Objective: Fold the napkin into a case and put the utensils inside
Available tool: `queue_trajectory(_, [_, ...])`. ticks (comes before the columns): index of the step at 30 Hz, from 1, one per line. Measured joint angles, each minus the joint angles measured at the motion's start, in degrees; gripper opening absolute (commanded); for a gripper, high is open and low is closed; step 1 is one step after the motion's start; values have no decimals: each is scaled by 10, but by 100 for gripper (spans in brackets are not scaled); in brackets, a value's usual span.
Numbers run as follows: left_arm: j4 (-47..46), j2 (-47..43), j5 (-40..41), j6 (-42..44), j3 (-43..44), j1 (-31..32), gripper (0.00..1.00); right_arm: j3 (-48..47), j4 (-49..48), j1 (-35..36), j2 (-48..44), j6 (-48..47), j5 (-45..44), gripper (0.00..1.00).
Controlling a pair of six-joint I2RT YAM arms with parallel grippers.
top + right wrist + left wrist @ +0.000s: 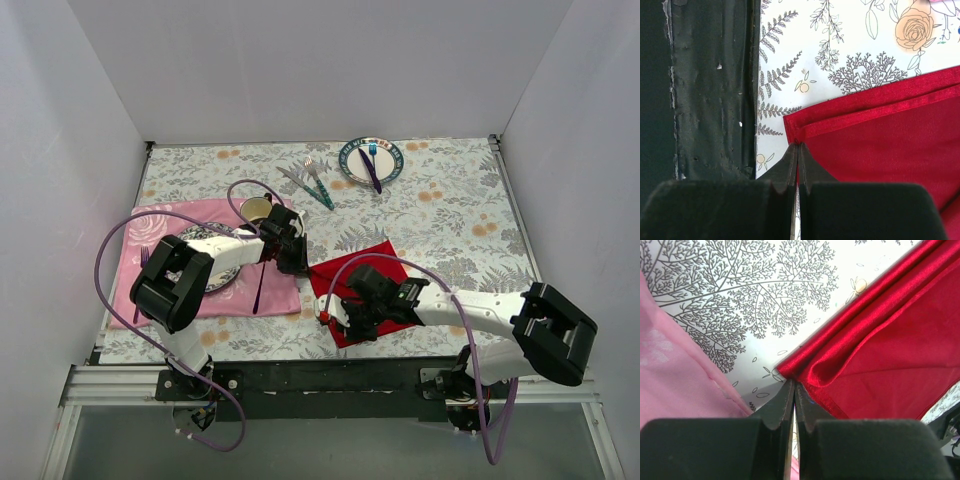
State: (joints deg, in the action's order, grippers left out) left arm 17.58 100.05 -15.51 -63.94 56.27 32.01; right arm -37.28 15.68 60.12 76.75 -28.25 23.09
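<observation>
Two pinched-shut grippers sit at neighbouring corners of the red napkin point(372, 262), which lies as a diamond on the floral tablecloth point(450, 230) near the front of the table and already shows a doubled hem, so at least one fold looks made. The left gripper point(794, 386) has its jaws pressed together, tips meeting right at the napkin's left corner, just beside the edge of the pink placemat point(675, 385). The right gripper point(798, 146) is equally closed, with its tips at the near corner, close to the black table edge point(710, 90). Neither wrist view shows whether a sliver of hem is actually caught between the tips or whether they only touch it. That doubt is the main risk: if the tips hold nothing, or only the top layer, a lift would leave the cloth behind or peel the fold open rather than carry it over. Satin-like fabric may also slide out of so small a bite. Uneven pulls from the two arms would skew the case, and a drag towards the front could take the near corner over the table edge. The left tips could snag the placemat too. The teal-handled fork and knife point(312, 183) lie close together at the far side, not yet touched.
</observation>
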Motion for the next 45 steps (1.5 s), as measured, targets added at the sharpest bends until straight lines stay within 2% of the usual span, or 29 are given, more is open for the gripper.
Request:
queue_trajectory(4, [10,-12,-17,5,0,-7,23,0,-5,0,7,0,0,1])
queue_trajectory(6, [18,-38,-33,7,0,-14,26,-1,-6,0,14,0,0,1])
queue_trajectory(7, [19,-57,-42,7,0,-19,37,-2,-6,0,18,0,1,1])
queue_trajectory(10, [17,-117,-75,9,1,-42,53,-11,-6,0,34,0,4,1])
queue_trajectory(14, [17,-139,-102,25,26,-70,61,-35,-6,0,59,5,17,2])
queue_trajectory(15, [17,-133,-106,31,33,-72,63,-44,-5,0,68,7,21,10])
queue_trajectory(16, [19,-124,-111,39,40,-73,65,-56,-4,1,79,10,25,32])
queue_trajectory(17, [22,-112,-116,48,49,-73,67,-70,-3,1,89,12,30,42])
queue_trajectory(19, [30,-82,-128,68,68,-71,68,-98,5,2,104,15,42,64])
queue_trajectory(21, [36,-53,-139,89,81,-71,69,-124,15,1,107,10,54,68])
queue_trajectory(24, [51,-28,-148,120,88,-71,67,-146,35,-13,84,0,80,66])
queue_trajectory(25, [56,-21,-151,130,93,-71,66,-153,50,-29,68,-4,94,63])
queue_trajectory(31, [69,18,-172,175,139,-71,61,-200,118,-185,37,-57,132,45])
queue_trajectory(35, [79,41,-181,199,158,-69,61,-219,165,-274,80,-96,131,45])
queue_trajectory(38, [87,44,-183,218,160,-65,54,-228,195,-338,122,-110,135,45])
queue_trajectory(41, [90,44,-184,233,161,-54,55,-245,220,-391,147,-109,145,46])
queue_trajectory(42, [90,44,-186,236,161,-50,56,-251,223,-416,152,-109,147,48])
queue_trajectory(45, [90,44,-189,245,161,-42,59,-268,227,-454,159,-99,148,62])
